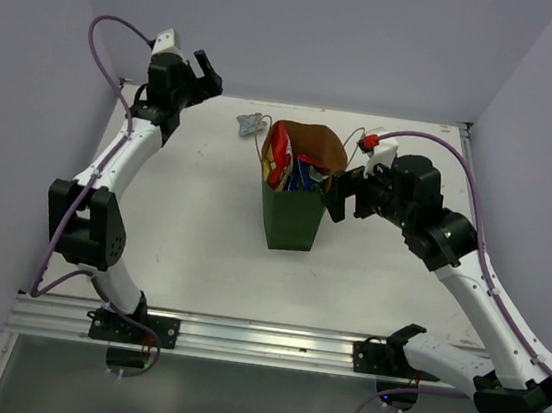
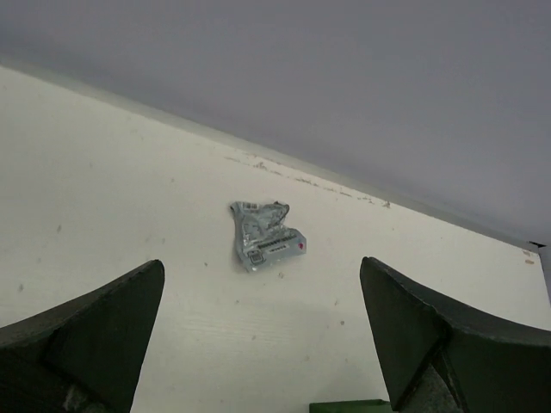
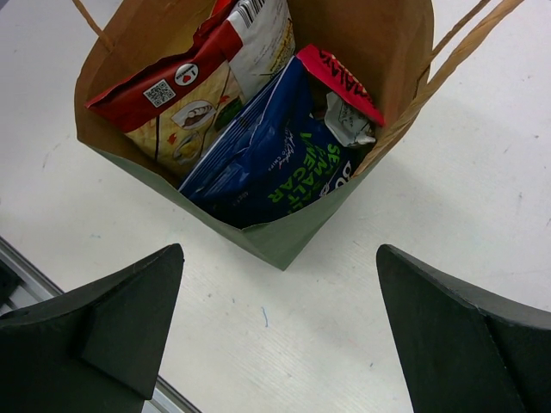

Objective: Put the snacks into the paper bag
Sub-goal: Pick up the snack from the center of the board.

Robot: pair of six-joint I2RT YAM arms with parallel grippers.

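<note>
1. Nearest me runs the metal rail (image 1: pixel 260 338) with both arm bases bolted to it; the white table (image 1: pixel 189 256) stretches away behind it.
2. About mid-table, a little to the right, the paper bag (image 1: pixel 293 219) stands upright, dark green outside and brown inside, its mouth open.
3. The right gripper (image 1: pixel 348 197) hangs just beside the bag's right side, tilted toward the mouth; in its own camera the right gripper (image 3: pixel 280 249) has its jaws spread wide with nothing between them, and the paper bag (image 3: pixel 284 245) sits below.
4. Inside the bag I count at least 3 snacks; the white-red-yellow chip bag (image 3: pixel 185 95) leans against the left wall; a blue packet (image 3: pixel 267 163) lies across the middle; a red-edged packet (image 3: pixel 340 82) pokes up behind it; a thin tan handle (image 3: pixel 456 52) loops off the right rim.
5. Farther back, 1 silver-grey packet (image 1: pixel 252 123) lies crumpled on the table, outside the bag and near its far-left corner.
6. Farthest off, the left gripper (image 1: pixel 210 71) is raised at the far-left corner; seen from that wrist, the left gripper (image 2: pixel 263 265) is spread wide and empty, with the silver-grey packet (image 2: pixel 263 235) on the table beyond its fingertips, close to the back wall.
</note>
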